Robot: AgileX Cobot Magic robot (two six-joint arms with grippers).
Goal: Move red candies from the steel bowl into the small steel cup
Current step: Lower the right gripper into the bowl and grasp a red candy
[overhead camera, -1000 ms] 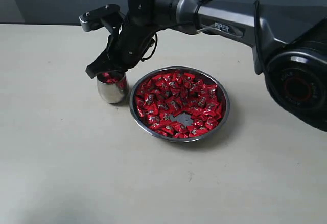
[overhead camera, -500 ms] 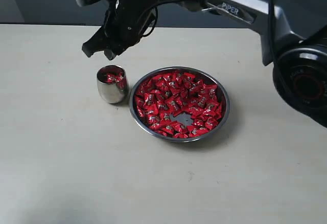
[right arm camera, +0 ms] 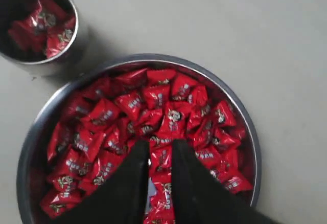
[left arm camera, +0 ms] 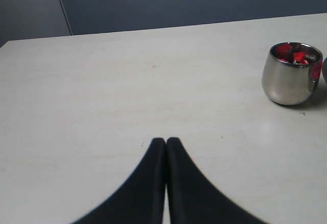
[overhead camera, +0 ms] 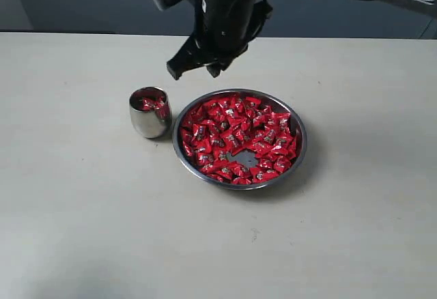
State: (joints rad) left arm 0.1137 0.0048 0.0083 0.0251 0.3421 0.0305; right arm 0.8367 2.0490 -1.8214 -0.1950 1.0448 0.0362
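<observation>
While the right gripper point(right arm camera: 161, 147) hovers, seemingly empty, red candies point(right arm camera: 153, 109) lie below.

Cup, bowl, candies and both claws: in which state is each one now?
Cup: upright, partly filled with candies.
Bowl: upright, nearly full, one bare spot.
Candies: wrapped; most in the bowl, some in the cup.
Left claw: shut, empty.
Right claw: slightly open, empty, above the bowl.
</observation>
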